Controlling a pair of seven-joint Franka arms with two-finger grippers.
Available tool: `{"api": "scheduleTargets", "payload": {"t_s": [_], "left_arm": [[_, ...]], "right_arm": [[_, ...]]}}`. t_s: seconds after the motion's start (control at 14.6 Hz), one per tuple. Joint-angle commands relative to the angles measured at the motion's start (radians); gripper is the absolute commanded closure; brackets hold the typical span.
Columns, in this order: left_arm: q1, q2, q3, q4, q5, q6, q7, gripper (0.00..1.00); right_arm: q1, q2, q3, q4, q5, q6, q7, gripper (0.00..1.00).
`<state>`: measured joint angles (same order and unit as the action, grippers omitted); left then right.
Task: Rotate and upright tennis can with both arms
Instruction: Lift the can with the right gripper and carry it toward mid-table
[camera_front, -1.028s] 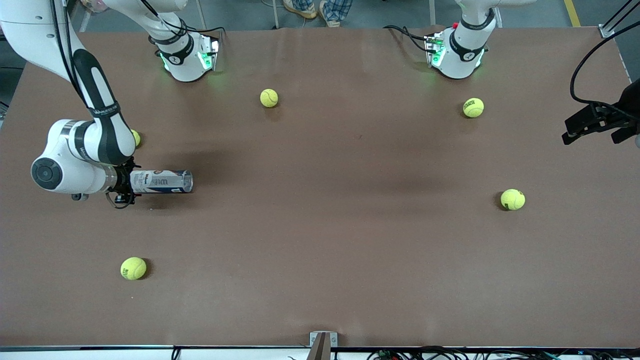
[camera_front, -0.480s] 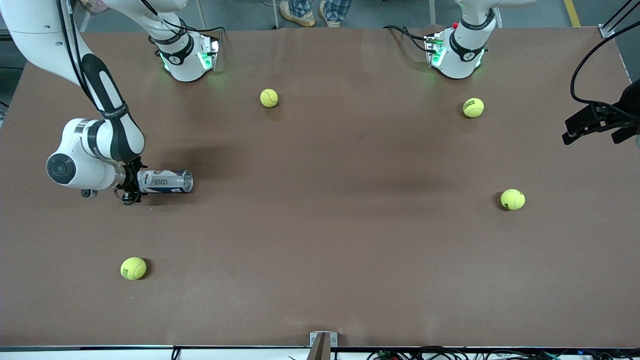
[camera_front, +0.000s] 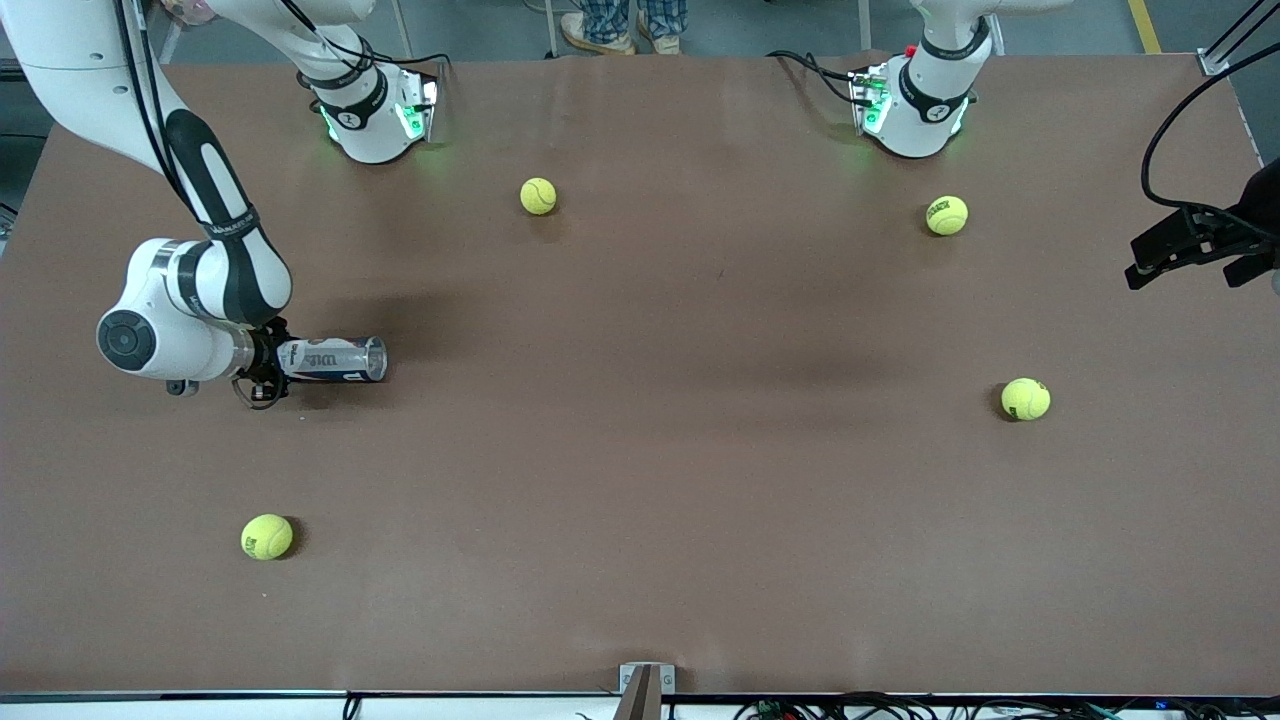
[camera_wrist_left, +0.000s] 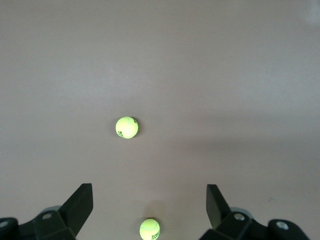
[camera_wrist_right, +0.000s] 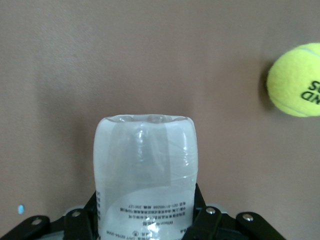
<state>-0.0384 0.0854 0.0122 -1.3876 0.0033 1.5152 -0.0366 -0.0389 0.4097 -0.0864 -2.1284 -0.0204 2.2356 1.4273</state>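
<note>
Here, the right claw (camera_front: 268, 368) clamps one end of the slim clear plastic tennis can (camera_front: 332, 359) with its white and navy label, lying on its side on the brown table (camera_front: 640, 480). Well apart, the left claw (camera_front: 1195, 250) waits, fingers spread, above two yellow-green tennis balls (camera_wrist_left: 127, 127).

I work in what looks like a robotics lab. My two white arms are bolted by green-lit bases (camera_front: 375, 115) to a big brown-covered table (camera_front: 640, 480). Cables (camera_front: 900, 708) run along the table's edge nearest the front camera, and someone's shoes (camera_front: 615, 25) stand on the grey floor just past my bases.
</note>
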Motion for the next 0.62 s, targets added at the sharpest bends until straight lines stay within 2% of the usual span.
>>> {"api": "scheduleTargets", "payload": {"t_s": [0.0, 0.14, 0.34, 0.55], "left_arm": [[0.008, -0.010, 0.000, 0.004, -0.013, -0.004, 0.020, 0.00], [0.015, -0.010, 0.000, 0.005, -0.013, -0.004, 0.030, 0.00], [0.023, -0.009, -0.001, 0.005, -0.014, -0.004, 0.034, 0.00], [0.022, -0.009, -0.003, 0.005, -0.014, -0.004, 0.032, 0.00]], "right_arm": [[0.034, -0.043, 0.007, 0.069, 0.013, -0.150, -0.002, 0.32], [0.075, -0.077, 0.008, 0.132, 0.019, -0.249, 0.008, 0.32], [0.132, -0.100, 0.011, 0.235, 0.126, -0.390, 0.027, 0.33], [0.219, -0.104, 0.028, 0.330, 0.161, -0.452, 0.160, 0.33]]}}
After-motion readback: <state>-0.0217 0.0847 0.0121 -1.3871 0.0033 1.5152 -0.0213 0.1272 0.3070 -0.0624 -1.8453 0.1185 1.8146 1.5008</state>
